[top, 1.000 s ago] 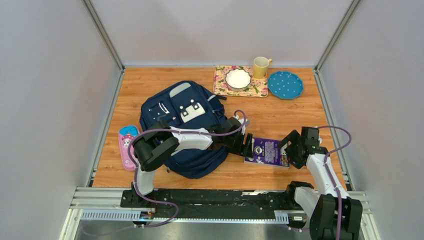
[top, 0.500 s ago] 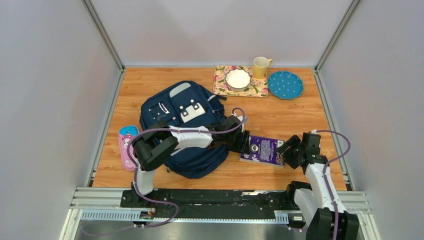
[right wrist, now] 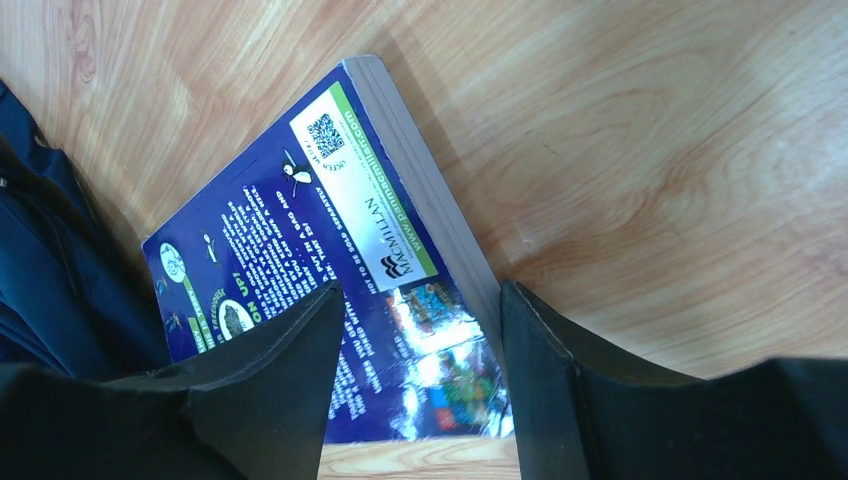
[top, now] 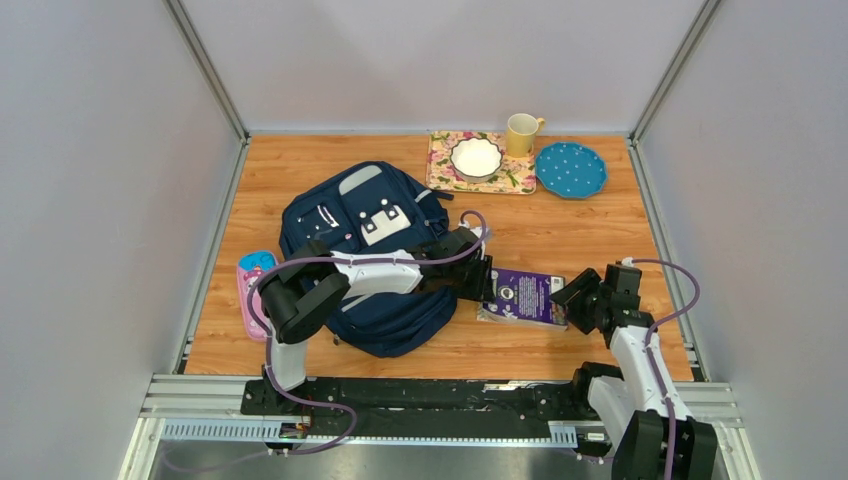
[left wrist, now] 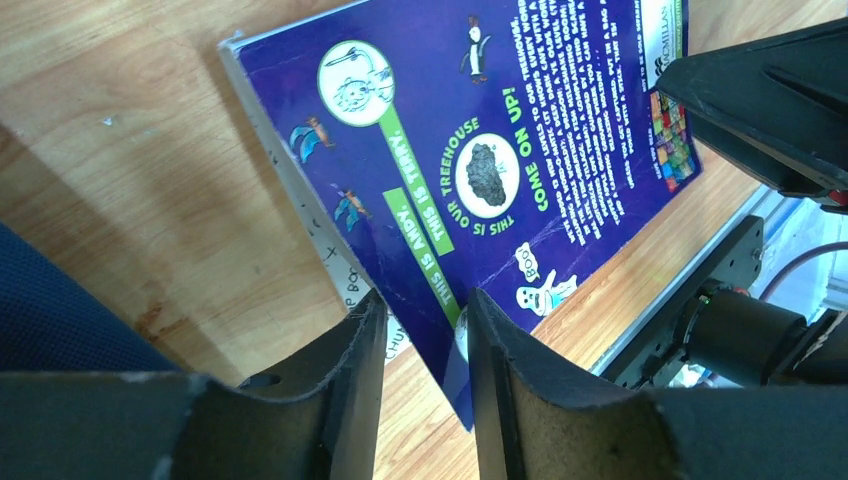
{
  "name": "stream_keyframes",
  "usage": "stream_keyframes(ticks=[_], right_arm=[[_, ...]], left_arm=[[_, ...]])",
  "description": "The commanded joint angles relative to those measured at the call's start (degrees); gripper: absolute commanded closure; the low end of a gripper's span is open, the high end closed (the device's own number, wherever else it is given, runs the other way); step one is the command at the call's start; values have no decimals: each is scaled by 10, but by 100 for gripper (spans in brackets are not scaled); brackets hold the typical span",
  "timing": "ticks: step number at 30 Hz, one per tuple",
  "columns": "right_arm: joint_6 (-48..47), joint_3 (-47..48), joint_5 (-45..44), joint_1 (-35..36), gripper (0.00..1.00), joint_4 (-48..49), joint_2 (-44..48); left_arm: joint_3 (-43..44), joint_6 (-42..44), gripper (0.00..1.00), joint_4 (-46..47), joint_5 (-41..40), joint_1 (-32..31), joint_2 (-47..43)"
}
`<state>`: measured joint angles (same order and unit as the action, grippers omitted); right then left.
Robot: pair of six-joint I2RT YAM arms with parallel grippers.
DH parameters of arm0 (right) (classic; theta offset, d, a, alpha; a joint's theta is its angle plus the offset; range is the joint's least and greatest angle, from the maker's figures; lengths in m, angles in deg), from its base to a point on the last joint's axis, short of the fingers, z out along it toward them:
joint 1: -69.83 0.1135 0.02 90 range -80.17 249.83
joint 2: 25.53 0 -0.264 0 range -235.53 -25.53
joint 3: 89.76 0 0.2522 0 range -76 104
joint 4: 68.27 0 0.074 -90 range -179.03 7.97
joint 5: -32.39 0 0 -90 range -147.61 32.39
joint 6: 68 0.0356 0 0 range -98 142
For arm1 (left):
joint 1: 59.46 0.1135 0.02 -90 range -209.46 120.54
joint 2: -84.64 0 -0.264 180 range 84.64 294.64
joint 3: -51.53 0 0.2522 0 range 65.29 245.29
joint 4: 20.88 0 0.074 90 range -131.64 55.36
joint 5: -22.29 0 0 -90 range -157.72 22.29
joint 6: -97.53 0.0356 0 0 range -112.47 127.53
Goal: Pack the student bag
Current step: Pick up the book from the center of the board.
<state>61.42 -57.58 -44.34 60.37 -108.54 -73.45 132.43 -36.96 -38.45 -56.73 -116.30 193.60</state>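
The navy student bag (top: 365, 215) lies flat on the wooden table, left of centre, and its fabric shows at the edge of both wrist views (left wrist: 50, 310) (right wrist: 40, 260). A purple paperback book (top: 528, 295) lies just to its right. My left gripper (top: 487, 285) reaches across the bag to the book's left corner. There its jaws (left wrist: 422, 305) stand narrow, pinched on that corner of the book (left wrist: 480, 130), which looks slightly raised. My right gripper (top: 568, 300) is at the book's right end, jaws (right wrist: 420, 300) apart astride the corner of the book (right wrist: 300, 230), one finger (right wrist: 540, 350) against the page edge.
A pink pencil case (top: 255, 285) lies left of the bag near the table's left edge. At the back stand a floral tray (top: 440, 165) with a white bowl (top: 476, 157), a yellow mug (top: 521, 132) and a blue dotted plate (top: 571, 169). Grey walls close three sides.
Both grippers have narrowed around the book's ends. The right arm has pushed in leftward, and the book has slid a little left toward the bag.
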Motion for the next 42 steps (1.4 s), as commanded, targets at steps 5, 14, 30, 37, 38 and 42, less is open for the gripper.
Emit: stream_keyframes(ticks=[5,14,30,37,38,42], right_arm=[[32,-16,106,10,40,7,4],[23,30,82,3,28,-56,49],[5,146,176,-1,13,-70,256],[31,135,351,0,12,102,250],[29,134,360,0,12,108,245],[7,130,395,0,12,120,229]], left_arm=[[38,-17,81,75,75,-20,-7],[48,59,100,24,47,-20,-38],[-64,216,100,-27,-103,-20,-367],[-72,264,100,-45,-79,-17,-448],[-76,269,100,-45,-74,-16,-457],[-81,274,100,-36,-49,-11,-501]])
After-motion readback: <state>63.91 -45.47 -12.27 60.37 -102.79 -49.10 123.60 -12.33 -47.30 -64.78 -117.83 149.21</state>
